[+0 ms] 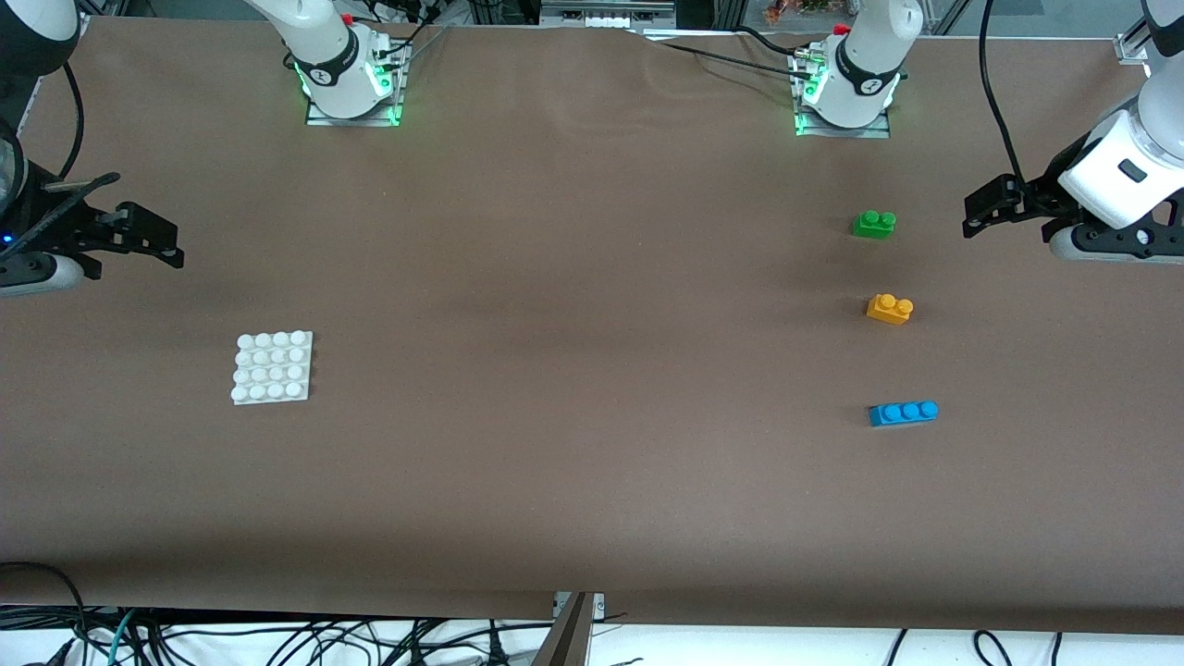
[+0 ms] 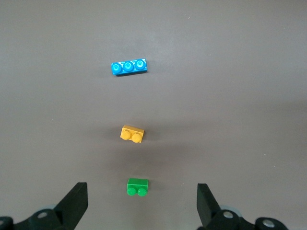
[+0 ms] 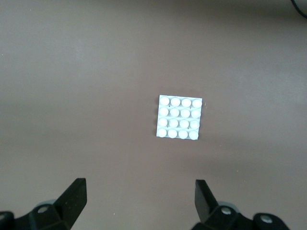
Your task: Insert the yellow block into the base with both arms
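- Brown matting is covering the counter [image 1: 592, 462] from end to end, with the two arm bases standing along its edge farthest from the front camera and cables hanging below its nearest edge.
- Taking the yellow block [image 1: 890, 308] as the landmark: it is sitting flat on the counter toward the left arm's end, studs up, touched by nothing.
- A green brick [image 1: 874, 224] is lying farther from the front camera than the yellow block, and a longer blue brick [image 1: 904, 413] is lying nearer; all three are standing apart in a loose row.
- The base [image 1: 272, 367] is resting well apart from the yellow block, toward the right arm's end, studs up and bare.
- The left tool [image 1: 982, 211] is hovering over the counter's left-arm end, beside the green brick and short of the yellow block; its jaws are standing wide and are holding nothing.
- The right tool [image 1: 153, 239] is hovering over the counter's right-arm end, well apart from the yellow block and not over the base; its jaws are also standing wide and empty.
- Judging by this layout, nothing of the task is done yet: the yellow block is ungrasped and the base unsteadied.
- What is left, as I read it: gripping the block, carrying it across to the base, bracing the base, and pressing the block onto the studs.
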Controlling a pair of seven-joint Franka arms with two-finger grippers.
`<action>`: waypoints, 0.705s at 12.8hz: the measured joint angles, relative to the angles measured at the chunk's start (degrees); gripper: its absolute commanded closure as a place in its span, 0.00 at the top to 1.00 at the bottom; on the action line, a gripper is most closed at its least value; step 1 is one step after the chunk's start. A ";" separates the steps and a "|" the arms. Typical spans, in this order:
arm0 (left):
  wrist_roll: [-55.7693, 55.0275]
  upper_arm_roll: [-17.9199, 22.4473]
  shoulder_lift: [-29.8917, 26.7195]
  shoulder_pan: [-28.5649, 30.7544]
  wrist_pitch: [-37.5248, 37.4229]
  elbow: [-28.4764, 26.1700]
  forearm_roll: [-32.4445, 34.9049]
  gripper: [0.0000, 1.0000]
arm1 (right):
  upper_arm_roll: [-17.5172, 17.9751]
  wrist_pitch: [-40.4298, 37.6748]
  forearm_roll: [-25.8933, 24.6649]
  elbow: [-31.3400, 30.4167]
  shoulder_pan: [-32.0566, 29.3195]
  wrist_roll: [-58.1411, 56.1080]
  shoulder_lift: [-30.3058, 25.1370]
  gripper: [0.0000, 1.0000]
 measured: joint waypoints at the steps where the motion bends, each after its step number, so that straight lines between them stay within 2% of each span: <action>1: 0.04 -0.13 0.00 0.01 0.00 0.01 0.03 1.00 | 0.00 0.00 0.00 0.00 0.00 0.00 0.00 1.00; 4: 0.07 -1.69 0.00 -0.02 0.00 0.14 0.11 1.00 | 0.01 0.00 0.00 0.00 0.00 0.00 0.00 1.00; 9: 0.07 -1.76 0.00 0.00 0.00 0.19 0.12 1.00 | 0.01 0.00 0.00 0.00 0.00 0.00 0.02 1.00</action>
